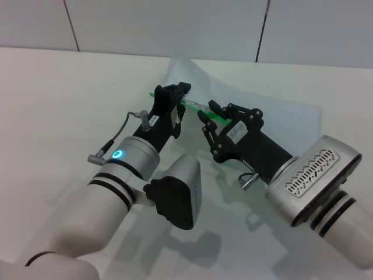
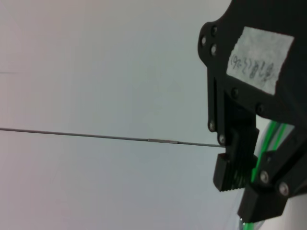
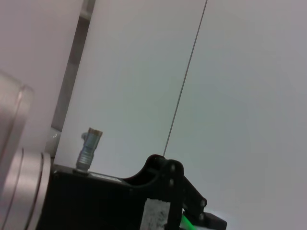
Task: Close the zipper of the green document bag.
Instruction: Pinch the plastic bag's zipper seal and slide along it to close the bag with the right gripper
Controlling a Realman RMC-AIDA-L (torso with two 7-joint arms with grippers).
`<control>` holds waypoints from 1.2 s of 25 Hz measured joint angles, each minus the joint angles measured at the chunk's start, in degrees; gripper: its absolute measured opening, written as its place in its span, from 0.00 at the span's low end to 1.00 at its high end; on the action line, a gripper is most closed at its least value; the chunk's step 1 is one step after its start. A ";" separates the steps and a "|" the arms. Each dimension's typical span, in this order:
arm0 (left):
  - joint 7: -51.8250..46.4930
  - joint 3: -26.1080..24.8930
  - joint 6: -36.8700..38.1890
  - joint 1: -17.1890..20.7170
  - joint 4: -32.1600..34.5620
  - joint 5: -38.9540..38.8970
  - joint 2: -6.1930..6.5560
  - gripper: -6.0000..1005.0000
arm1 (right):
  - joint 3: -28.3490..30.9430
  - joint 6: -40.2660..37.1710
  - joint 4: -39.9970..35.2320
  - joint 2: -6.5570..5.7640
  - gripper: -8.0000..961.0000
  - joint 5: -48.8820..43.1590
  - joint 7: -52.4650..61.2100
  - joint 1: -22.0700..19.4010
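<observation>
The green document bag (image 1: 280,116) is held up off the white table by its zipper edge, translucent and pale. Its zipper (image 1: 224,118) is a bright green strip along the edge facing me, lifted well off the table. My left gripper (image 1: 182,96) is shut on the strip near its left end. Just to its right, my right gripper (image 1: 204,119) is closing around the same strip. In the left wrist view the left gripper has the green zipper (image 2: 268,139) running between its fingers (image 2: 235,172). The right wrist view catches the right gripper's black housing (image 3: 120,201) and a sliver of zipper (image 3: 186,222).
Both arms reach forward side by side over the white table (image 1: 52,105), their wrists close together. A tiled wall (image 1: 175,29) stands right behind the bag. The left arm's cable plug (image 1: 96,156) sticks out to the left.
</observation>
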 joint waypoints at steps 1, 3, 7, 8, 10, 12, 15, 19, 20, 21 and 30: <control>0.00 0.00 -0.01 0.00 0.00 0.03 0.00 0.10 | -0.01 0.01 0.03 0.00 0.23 0.00 0.00 0.00; 0.00 0.00 -0.01 0.00 0.03 0.14 0.00 0.10 | -0.01 0.03 0.07 -0.01 0.22 -0.01 0.00 0.00; 0.00 0.00 0.07 0.00 0.12 0.60 0.00 0.11 | 0.17 0.04 0.10 -0.02 0.20 -0.06 0.00 -0.19; 0.00 0.00 0.07 0.00 0.13 0.67 0.01 0.11 | 0.20 0.04 0.11 -0.03 0.19 -0.04 0.00 -0.22; 0.00 0.00 0.08 0.00 0.18 0.83 0.05 0.11 | 0.22 0.04 0.10 -0.03 0.18 0.04 0.00 -0.24; 0.00 0.00 0.10 0.00 0.19 0.94 0.06 0.11 | 0.24 0.04 0.07 -0.03 0.17 0.10 0.00 -0.26; 0.00 0.00 0.12 0.00 0.21 1.04 0.08 0.11 | 0.25 0.04 0.03 -0.03 0.15 0.13 0.00 -0.33; -0.07 0.00 0.14 0.00 0.21 1.24 0.09 0.11 | 0.26 0.04 0.03 -0.03 0.11 0.14 0.12 -0.35; -0.28 0.00 0.12 0.00 0.24 1.28 0.09 0.11 | 0.26 0.04 0.04 -0.03 0.10 0.14 0.16 -0.36; -0.62 0.00 0.00 0.00 0.26 1.32 0.10 0.11 | 0.26 0.04 0.05 -0.03 0.09 0.14 0.19 -0.37; -3.91 -0.26 -2.15 0.28 0.37 1.38 0.18 0.12 | 0.16 0.07 0.15 -0.09 0.09 0.14 0.24 -0.96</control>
